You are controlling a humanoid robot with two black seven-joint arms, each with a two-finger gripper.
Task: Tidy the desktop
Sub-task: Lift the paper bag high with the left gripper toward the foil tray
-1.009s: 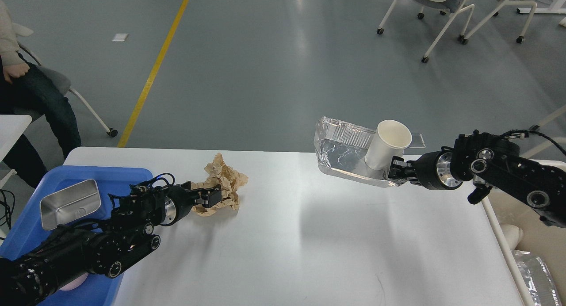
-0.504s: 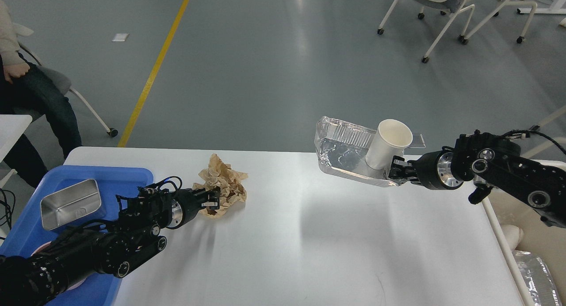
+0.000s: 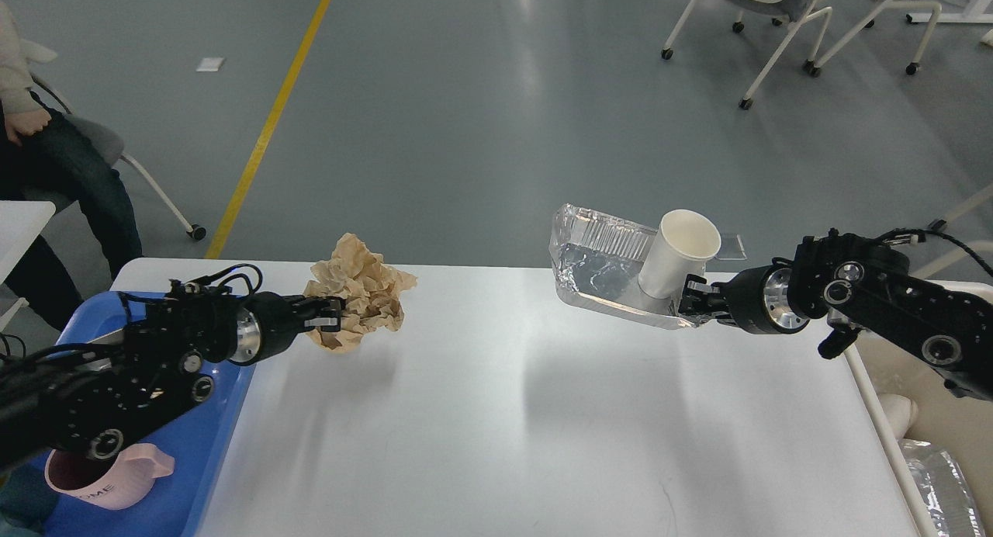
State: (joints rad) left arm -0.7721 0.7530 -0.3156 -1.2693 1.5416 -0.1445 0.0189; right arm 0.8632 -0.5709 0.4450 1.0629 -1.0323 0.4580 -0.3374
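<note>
Grey floor with a yellow line runs behind the big white worktop, which fills the middle of the room and has rolling chairs past its far right corner. On the left, the robot's left tool is closed on a ball of crumpled brown paper and holds it up off the worktop, near the far left corner. Just below that arm sits a blue tray with a pink mug in it. On the right, the right tool pinches the right end of a shiny foil tray, which hangs tilted in the air over the far edge of the worktop. A white paper cup stands inside it, leaning a little. A cream bin waits beside the right end of the worktop. It looks like both pieces of rubbish are on their way to be thrown out. To do this well, the right arm should swing slowly and keep the foil tray level, so the cup does not tip out. The left tool should squeeze the paper firmly, since it is light and springy and could slip free.
</note>
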